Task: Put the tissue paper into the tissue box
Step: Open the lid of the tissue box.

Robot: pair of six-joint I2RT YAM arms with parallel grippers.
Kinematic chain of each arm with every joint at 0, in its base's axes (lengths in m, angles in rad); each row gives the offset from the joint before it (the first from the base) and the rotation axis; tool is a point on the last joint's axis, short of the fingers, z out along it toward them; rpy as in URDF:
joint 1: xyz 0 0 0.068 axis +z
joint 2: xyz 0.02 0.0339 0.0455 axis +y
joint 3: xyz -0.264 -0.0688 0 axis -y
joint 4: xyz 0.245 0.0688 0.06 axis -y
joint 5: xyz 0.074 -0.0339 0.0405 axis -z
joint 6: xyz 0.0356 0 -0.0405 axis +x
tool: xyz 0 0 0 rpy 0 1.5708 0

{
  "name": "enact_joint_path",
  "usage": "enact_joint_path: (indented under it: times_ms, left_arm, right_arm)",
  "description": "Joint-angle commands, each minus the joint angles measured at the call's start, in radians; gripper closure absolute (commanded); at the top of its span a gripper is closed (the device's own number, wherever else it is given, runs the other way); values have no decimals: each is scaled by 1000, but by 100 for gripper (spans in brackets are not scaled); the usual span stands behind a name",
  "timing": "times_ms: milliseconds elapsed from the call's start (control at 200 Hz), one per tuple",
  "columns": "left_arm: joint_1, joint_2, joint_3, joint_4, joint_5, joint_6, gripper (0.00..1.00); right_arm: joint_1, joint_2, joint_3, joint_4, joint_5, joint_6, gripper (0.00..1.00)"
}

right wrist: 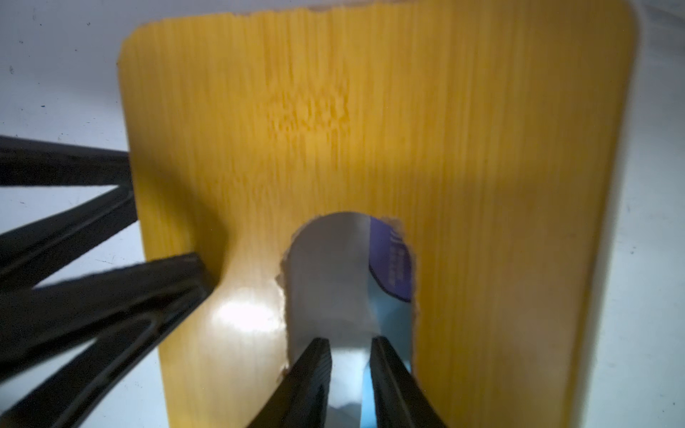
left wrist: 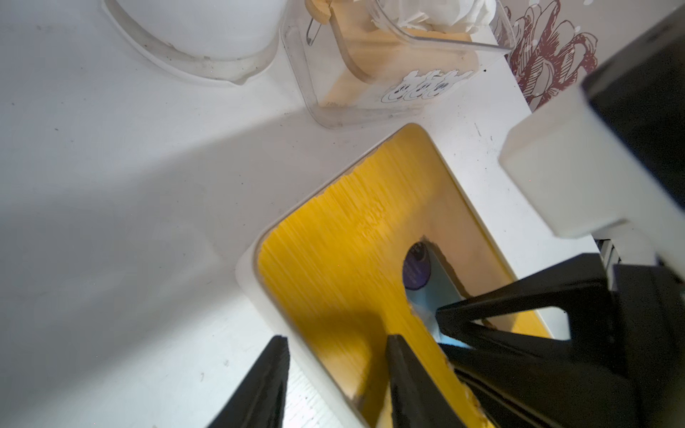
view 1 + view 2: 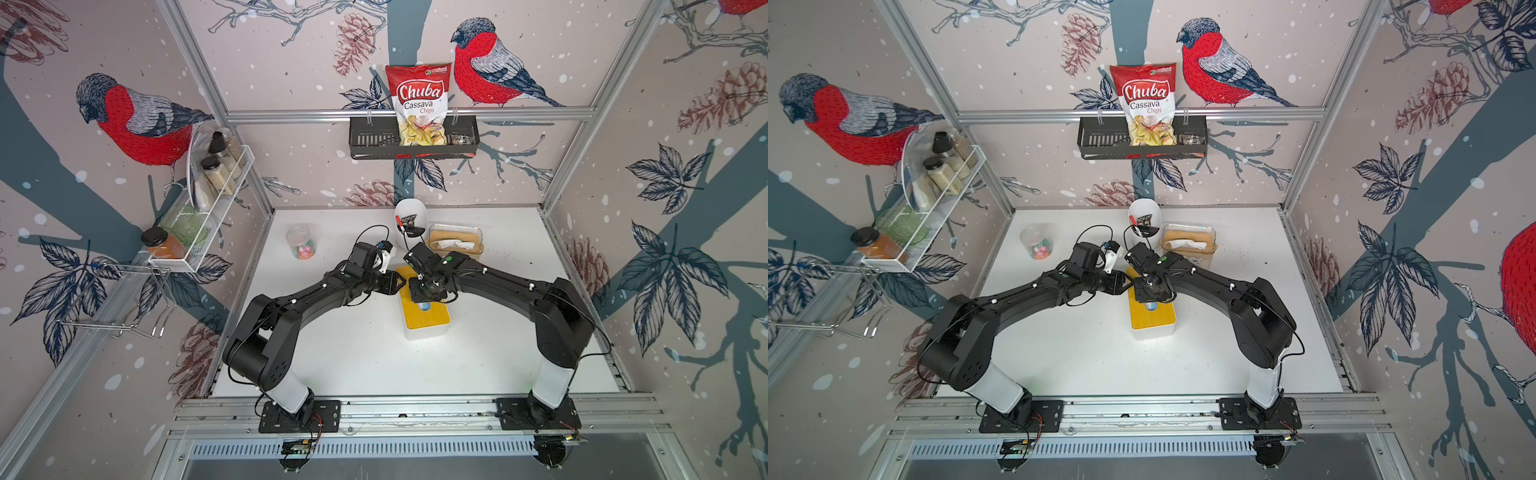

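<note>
Right hand (image 1: 349,342), fingers narrowly apart, grip indeterminate, dips into the slot (image 1: 333,278) of the tissue box (image 3: 424,320); left hand (image 2: 337,339), fingers apart, straddles its rim (image 2: 249,276).

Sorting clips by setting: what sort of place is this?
Probably a mock kitchen booth for robot tests: spice jars in a rack, a chips bag on the wall, an aluminium frame around it.

Chips bag (image 3: 418,104) stands in black shelf (image 3: 370,141); candy jar (image 3: 301,242) on table (image 3: 498,353).
</note>
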Motion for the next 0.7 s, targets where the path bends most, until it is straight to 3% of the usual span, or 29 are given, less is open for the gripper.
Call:
enact_joint_path:
  times_ms: [0,695]
  left_arm:
    - [-1,13,-25,-77,-36,6,56]
    - [-16,13,-41,-85,-71,24,63]
  right_arm:
    - [-1,12,-3,45,-58,-52,97]
    - [-1,5,4,60,-108,-101,95]
